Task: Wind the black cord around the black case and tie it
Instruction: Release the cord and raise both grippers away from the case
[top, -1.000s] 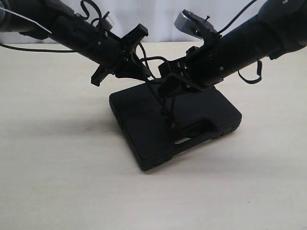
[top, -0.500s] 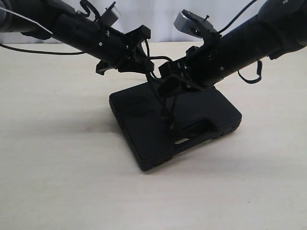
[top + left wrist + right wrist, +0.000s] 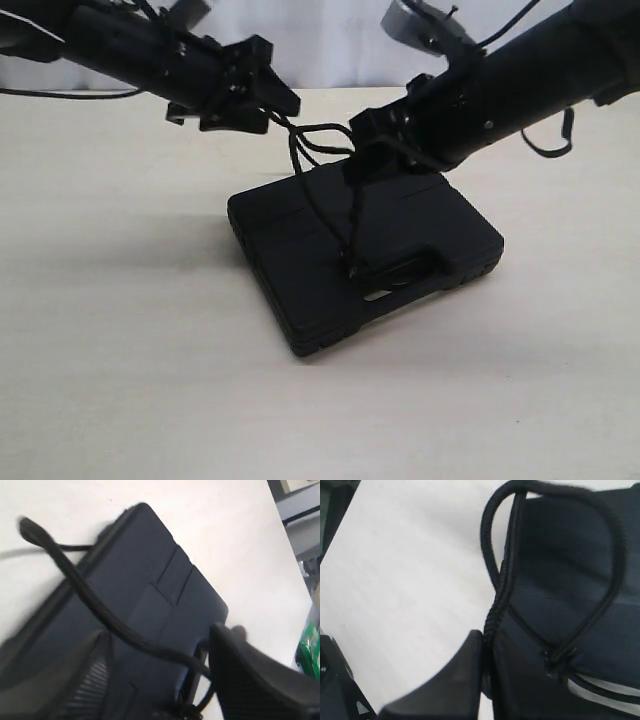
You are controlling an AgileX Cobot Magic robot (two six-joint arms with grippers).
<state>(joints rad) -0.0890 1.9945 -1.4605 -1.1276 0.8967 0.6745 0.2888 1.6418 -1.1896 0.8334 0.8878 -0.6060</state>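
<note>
Up and left of the case, which lies flat on the table, the left gripper hangs released, the cord crossing between its spread fingers. Above the case's far edge, the right gripper pinches the cord.

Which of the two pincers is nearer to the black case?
The right pincer: it hangs above the far edge of the case, whereas the left pincer is higher and off to the side, over the table.

Pale bare tabletop.
</note>
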